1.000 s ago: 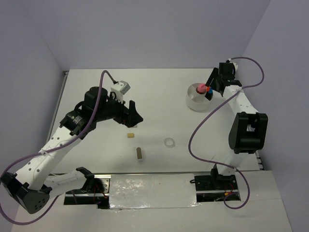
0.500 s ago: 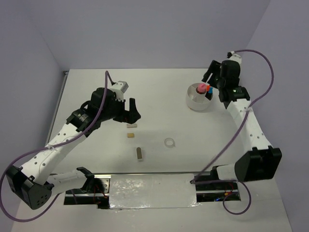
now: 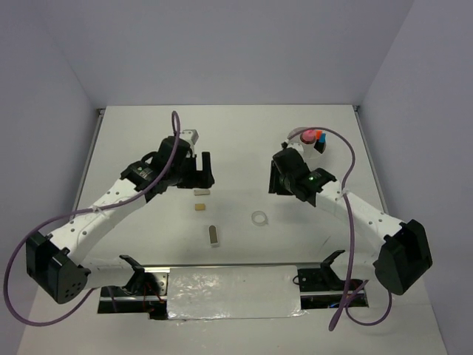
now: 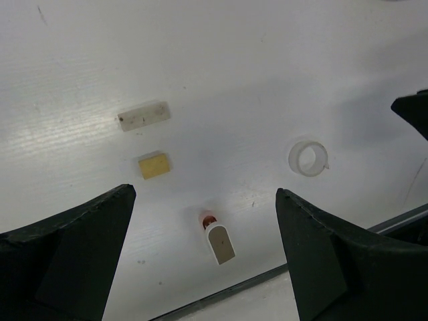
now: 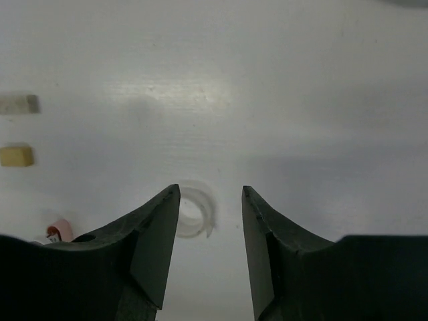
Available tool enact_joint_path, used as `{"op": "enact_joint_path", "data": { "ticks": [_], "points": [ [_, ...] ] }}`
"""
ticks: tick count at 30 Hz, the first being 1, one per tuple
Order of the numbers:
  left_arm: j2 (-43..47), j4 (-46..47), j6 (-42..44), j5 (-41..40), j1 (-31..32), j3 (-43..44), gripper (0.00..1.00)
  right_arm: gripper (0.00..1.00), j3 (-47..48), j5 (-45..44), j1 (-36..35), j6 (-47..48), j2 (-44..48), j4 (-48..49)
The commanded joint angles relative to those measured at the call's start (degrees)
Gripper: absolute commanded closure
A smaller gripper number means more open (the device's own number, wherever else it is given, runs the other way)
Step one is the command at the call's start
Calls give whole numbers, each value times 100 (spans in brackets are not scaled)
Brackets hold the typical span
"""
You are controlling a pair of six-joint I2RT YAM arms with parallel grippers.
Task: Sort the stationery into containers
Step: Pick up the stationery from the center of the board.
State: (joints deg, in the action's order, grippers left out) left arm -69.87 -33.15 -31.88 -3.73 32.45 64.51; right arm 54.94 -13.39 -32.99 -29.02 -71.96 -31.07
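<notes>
The white dish point(image 3: 321, 152) stands at the back right, half hidden by my right arm; a pink tube point(image 3: 305, 136) and markers with an orange cap point(image 3: 318, 135) and a blue cap point(image 3: 324, 140) stick out of it. A clear tape ring point(image 3: 259, 218) point(image 5: 198, 211) point(image 4: 308, 158) lies mid-table. My right gripper point(image 3: 275, 181) point(image 5: 210, 189) hangs open above and just behind it, holding nothing. A whitish block point(image 3: 201, 192) point(image 4: 143, 115), a tan block point(image 3: 199, 208) point(image 4: 154, 165) and a grey block point(image 3: 213, 235) point(image 4: 219, 241) lie below my wide-open left gripper point(image 3: 202, 176) point(image 4: 204, 194).
A foil-covered strip point(image 3: 233, 290) and the arm bases run along the table's near edge. Purple cables loop beside both arms. Walls close in the table at the back and on both sides.
My right arm has swung from the dish down toward the table's middle, over the tape ring, and its jaws have narrowed. My left gripper shifted slightly toward the blocks, still wide open.
</notes>
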Motion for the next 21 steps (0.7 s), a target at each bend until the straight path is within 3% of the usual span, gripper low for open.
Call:
{"op": "enact_joint_path", "data": {
  "ticks": [1, 4, 9, 16, 21],
  "points": [
    [-316, -166, -494, -303, 462, 237, 1, 49, -272, -620, -76, -841, 498, -355],
    [-764, -122, -854, -541, 1015, 378, 4, 48, -335, -1060, -58, -1132, 929, -672],
    [-1678, 97, -1531, -779, 1693, 632, 19, 48, -18, -1412, -14, -1202, 947, -1409],
    [-3119, 273, -1629, -647, 2116, 1265, 24, 48, -212, -1122, 170, -1230, 1676, -1595],
    [-3621, 396, -1620, -507, 2204, 1521, 30, 48, -334, -1149, 214, -1115, 1887, -1762]
  ]
}}
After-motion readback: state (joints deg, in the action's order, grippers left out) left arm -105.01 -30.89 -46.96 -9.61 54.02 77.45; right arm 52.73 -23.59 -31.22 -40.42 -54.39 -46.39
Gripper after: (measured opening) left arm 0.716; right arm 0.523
